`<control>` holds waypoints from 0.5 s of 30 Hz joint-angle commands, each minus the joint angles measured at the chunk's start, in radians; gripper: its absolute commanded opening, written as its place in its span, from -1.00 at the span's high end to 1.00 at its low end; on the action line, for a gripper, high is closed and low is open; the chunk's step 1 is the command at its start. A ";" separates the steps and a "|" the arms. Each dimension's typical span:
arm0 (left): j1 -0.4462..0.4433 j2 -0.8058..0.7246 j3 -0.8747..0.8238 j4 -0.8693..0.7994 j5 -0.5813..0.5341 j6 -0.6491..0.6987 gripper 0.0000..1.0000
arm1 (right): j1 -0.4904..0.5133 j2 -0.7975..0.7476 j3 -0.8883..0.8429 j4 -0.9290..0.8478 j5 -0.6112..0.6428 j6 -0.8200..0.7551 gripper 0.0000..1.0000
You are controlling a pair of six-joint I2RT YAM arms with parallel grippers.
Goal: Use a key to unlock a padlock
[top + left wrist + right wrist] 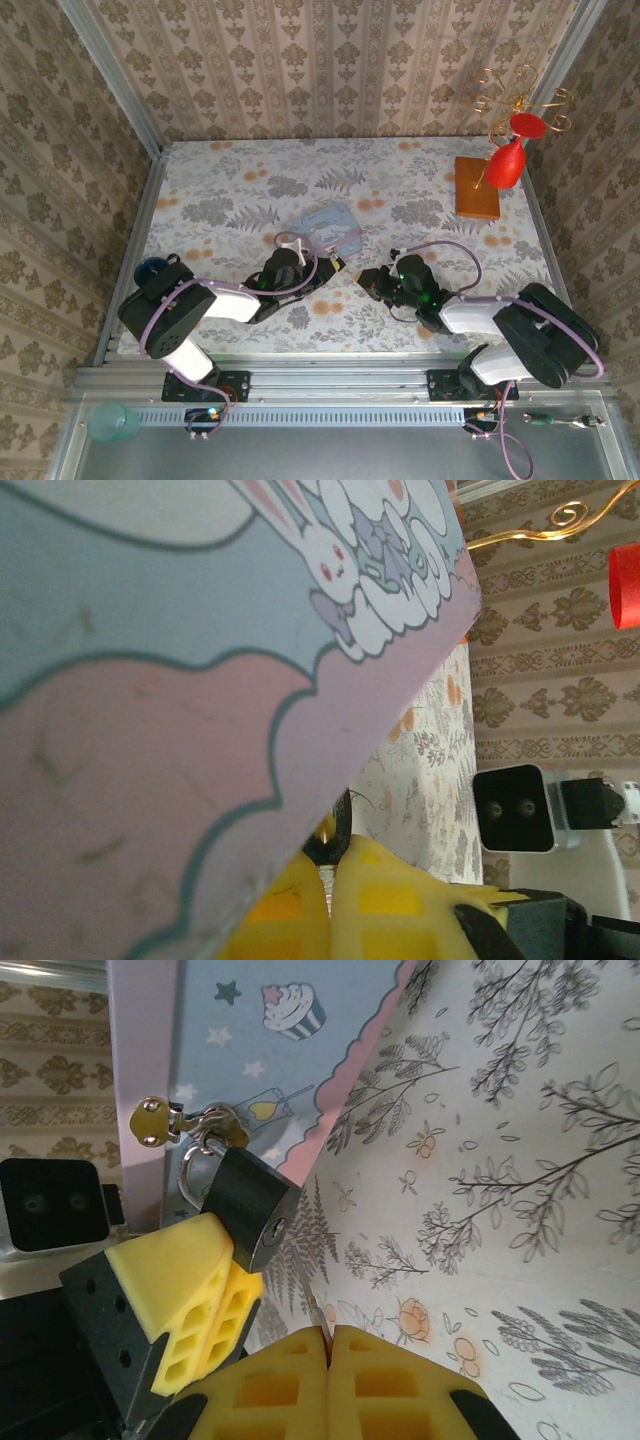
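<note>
1. Padlock (250,1205) hangs by its shackle from the brass hasp (165,1120) on the tin's (250,1060) side.
2. Left tool (328,865), against the tin, is shut beside the padlock.
3. Right tool (329,1350), just beside the tin, pinches the key (316,1315), near the padlock.

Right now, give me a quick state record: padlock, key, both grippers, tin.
padlock: dark, shackle through gold hasp on tin
keyhole: faces right gripper
key: thin sliver poking from right gripper's fingertips, not yet in keyhole
left gripper: closed beside padlock body
right gripper: shut on key
tin: pastel, on floral table
</note>
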 commanded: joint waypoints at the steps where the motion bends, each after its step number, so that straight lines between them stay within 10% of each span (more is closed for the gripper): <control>1: 0.002 0.004 -0.004 0.098 0.017 -0.023 1.00 | -0.024 0.044 -0.031 0.151 -0.060 0.023 1.00; 15: -0.005 0.015 0.015 0.100 0.020 -0.046 1.00 | -0.096 0.158 -0.064 0.353 -0.164 0.012 1.00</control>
